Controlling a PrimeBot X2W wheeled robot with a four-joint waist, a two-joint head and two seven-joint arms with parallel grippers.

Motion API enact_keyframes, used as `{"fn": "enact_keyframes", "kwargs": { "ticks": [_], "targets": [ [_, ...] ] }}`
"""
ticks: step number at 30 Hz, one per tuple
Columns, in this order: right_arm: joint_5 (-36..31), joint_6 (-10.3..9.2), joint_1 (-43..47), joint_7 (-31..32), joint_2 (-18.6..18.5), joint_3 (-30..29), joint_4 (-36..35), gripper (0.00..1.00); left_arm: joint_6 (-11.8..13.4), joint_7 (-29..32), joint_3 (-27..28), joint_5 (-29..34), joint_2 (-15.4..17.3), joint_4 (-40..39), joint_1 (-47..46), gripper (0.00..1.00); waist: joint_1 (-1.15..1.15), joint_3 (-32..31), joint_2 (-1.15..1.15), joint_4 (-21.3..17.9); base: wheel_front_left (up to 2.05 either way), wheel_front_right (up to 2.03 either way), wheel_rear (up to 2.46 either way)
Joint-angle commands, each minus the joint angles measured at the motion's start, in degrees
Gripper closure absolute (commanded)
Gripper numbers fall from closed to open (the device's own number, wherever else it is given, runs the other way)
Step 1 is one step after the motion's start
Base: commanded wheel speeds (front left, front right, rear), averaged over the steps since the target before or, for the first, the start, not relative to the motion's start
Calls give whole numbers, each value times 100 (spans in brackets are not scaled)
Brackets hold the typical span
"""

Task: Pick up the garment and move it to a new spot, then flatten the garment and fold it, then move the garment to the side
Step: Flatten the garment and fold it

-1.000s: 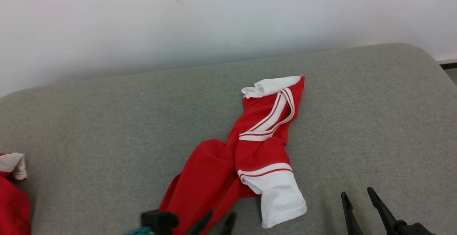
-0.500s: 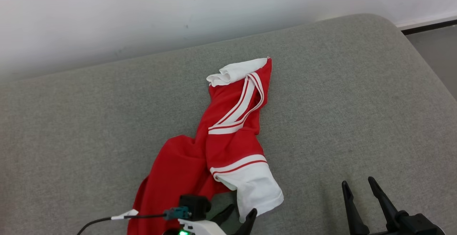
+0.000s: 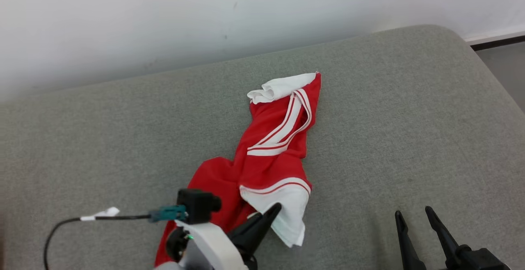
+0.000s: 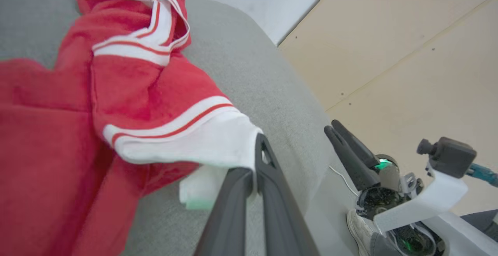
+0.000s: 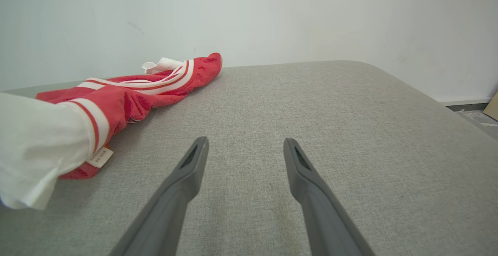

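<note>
The red garment (image 3: pixel 270 159) with white stripes lies crumpled in a long, twisted strip near the middle of the grey upholstered surface (image 3: pixel 410 110), running from a bunched white end close to the white wall (image 3: pixel 164 15) down toward the robot. At its near end is a broad white cuff (image 3: pixel 293 204), set off from the red by a white band and a thin red line. The left tool (image 3: pixel 268 216) comes up from the lower edge of the head view and is pinched tight on this cuff; in the left wrist view its two dark fingers (image 4: pixel 272 193) lie pressed together with the white cloth (image 4: pixel 202 147) caught between them (a fold of it hangs down beside the fingers). From the right wrist view the cuff (image 5: pixel 35 147) seems to sit a little above the surface, with a shadow under it, and a small pale label (image 5: pixel 100 156) shows at the red edge (image 5: pixel 128 96) just beside it. A dark cable (image 3: pixel 61 225) with a teal plug runs off to the left from the camera on the left wrist. The right tool (image 3: pixel 412 212) rests at the lower right, well apart from the garment, holding nothing; its fingers (image 5: pixel 183 182) stand spread with bare grey fabric between them. The left wrist view also catches the right tool (image 4: pixel 332 127) at the surface's edge, with pale beige panels (image 4: pixel 408 53) beyond it.
</note>
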Motion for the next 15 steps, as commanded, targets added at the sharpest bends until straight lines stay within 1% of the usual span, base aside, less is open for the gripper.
{"fn": "enact_keyframes", "kwargs": {
  "ticks": [1,5,7,9,12,15],
  "targets": [
    [-46,-13,30,6,-2,19,3,0,29,93,59,-70,205,-216,-2,100,0,-58,0,58,0,0,0],
    [-35,-13,49,6,1,61,15,0,132,484,429,-379,838,-1258,-92,100,0,-151,0,131,0,0,0],
    [-43,-13,43,6,3,95,25,0,197,655,650,-469,1159,-1564,-231,100,0,-174,0,147,0,0,0],
    [-48,-13,19,6,0,115,44,0,261,832,803,-429,1412,-1755,-412,100,0,-199,0,146,0,0,0],
    [-44,-13,-14,6,1,161,64,0,294,1092,937,-462,1628,-1954,-706,100,0,-241,0,98,0,0,0],
    [-28,-13,-51,5,2,198,83,0,264,1360,903,-470,1560,-2045,-1028,100,0,-250,0,21,0,0,0]
  ]
}}
